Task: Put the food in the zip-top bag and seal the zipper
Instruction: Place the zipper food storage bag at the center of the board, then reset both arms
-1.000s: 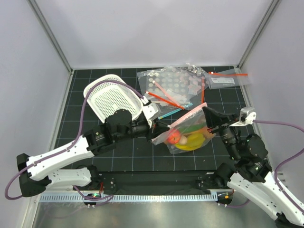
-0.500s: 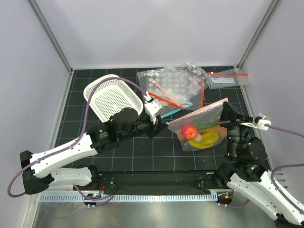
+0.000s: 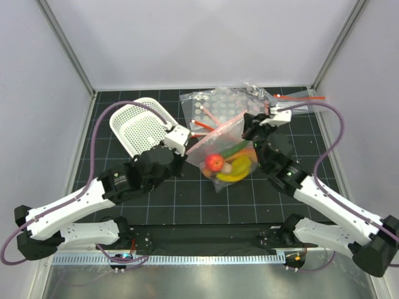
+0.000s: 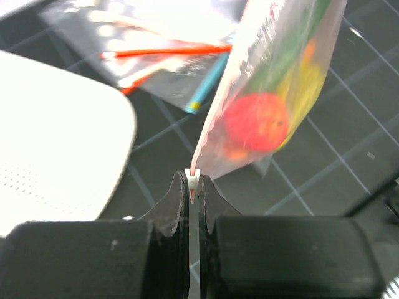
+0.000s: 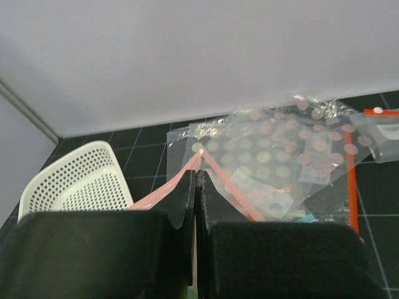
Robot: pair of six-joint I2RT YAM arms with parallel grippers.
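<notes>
The zip-top bag [image 3: 227,163] hangs above the mat, stretched between both grippers. It holds the food: a red piece [image 3: 215,162], a yellow banana [image 3: 235,172], green bits [image 3: 237,149]. The zipper [image 3: 218,129] runs along its top edge. My left gripper [image 3: 189,142] is shut on the zipper's left end, where a small white slider [image 4: 193,180] sits between the fingertips. My right gripper [image 3: 247,126] is shut on the zipper's right end; the pink strip [image 5: 163,192] runs out left from its closed tips. In the left wrist view the bag [image 4: 280,81] shows the red piece [image 4: 255,121].
A white perforated basket [image 3: 144,128] stands at the back left, close to my left arm. A pile of clear dotted bags with red strips [image 3: 227,107] lies behind the held bag. Another flat bag [image 3: 299,103] lies at the back right. Grey walls close in the mat.
Both grippers carried the bag left and toward the back. The right arm swung from the right side to the back middle. The bag's mouth now slants up to the right.
</notes>
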